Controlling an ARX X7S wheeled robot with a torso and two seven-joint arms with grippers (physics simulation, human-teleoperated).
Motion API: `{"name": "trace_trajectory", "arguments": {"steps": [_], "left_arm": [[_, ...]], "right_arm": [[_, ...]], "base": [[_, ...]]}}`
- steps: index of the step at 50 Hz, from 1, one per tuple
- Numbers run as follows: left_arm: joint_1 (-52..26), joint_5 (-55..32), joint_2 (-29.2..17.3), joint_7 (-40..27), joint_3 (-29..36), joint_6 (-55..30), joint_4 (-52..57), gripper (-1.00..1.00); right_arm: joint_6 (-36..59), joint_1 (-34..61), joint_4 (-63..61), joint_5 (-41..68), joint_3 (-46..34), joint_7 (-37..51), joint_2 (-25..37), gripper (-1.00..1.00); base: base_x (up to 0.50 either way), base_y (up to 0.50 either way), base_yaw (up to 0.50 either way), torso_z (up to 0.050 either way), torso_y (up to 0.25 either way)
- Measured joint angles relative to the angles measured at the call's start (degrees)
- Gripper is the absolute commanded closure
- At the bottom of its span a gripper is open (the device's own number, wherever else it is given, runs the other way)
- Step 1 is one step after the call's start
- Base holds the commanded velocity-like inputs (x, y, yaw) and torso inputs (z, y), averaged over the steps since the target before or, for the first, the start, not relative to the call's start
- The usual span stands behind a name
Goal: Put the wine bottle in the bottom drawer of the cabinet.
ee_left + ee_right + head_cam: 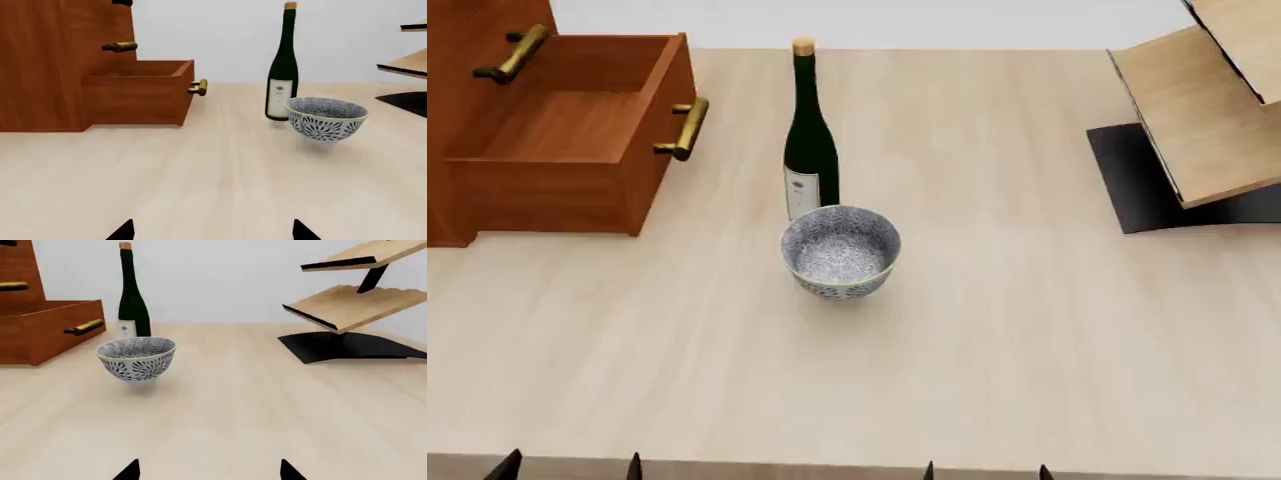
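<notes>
The dark green wine bottle (810, 140) stands upright on the light wood table, just behind a patterned bowl. It also shows in the left wrist view (283, 70) and the right wrist view (133, 295). The cabinet (474, 30) stands at the far left, its bottom drawer (561, 130) pulled open and empty, brass handle (683, 128) facing the bottle. The drawer also shows in the left wrist view (137, 92). My left gripper (570, 468) and right gripper (988, 472) are open and empty at the table's near edge, far from the bottle.
A grey-white patterned bowl (841, 250) sits in front of the bottle, nearly touching it. A tan wooden rack (1208, 100) on a black base (1148, 190) stands at the far right. An upper drawer handle (510, 55) juts out above the open drawer.
</notes>
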Motion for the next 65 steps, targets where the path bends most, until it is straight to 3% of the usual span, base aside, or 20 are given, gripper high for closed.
{"name": "trace_trajectory", "arguments": {"steps": [23,34,65], "left_arm": [[-0.1,-1.3,-2.4,-4.5,3.4,1.1,0.5,-1.00],[0.1,-1.7,-3.8,-6.1,4.9,-2.6,5.4,-1.00],[-7.5,-3.7,-7.7,-6.8,8.8,-30.0,27.2,-1.00]], "right_arm": [[2.3,1.3,-1.1,1.5,-2.8,4.7,2.2,-1.00],[6.0,2.0,-4.4,1.1,-4.6,6.9,3.5,-1.00],[31.3,10.1,-23.2,3.8,-7.1,9.4,6.6,-1.00]], "base": [[0.00,0.00,0.00,0.008,0.000],[0.00,0.00,0.00,0.019,0.000],[0.00,0.00,0.00,0.020,0.000]]}}
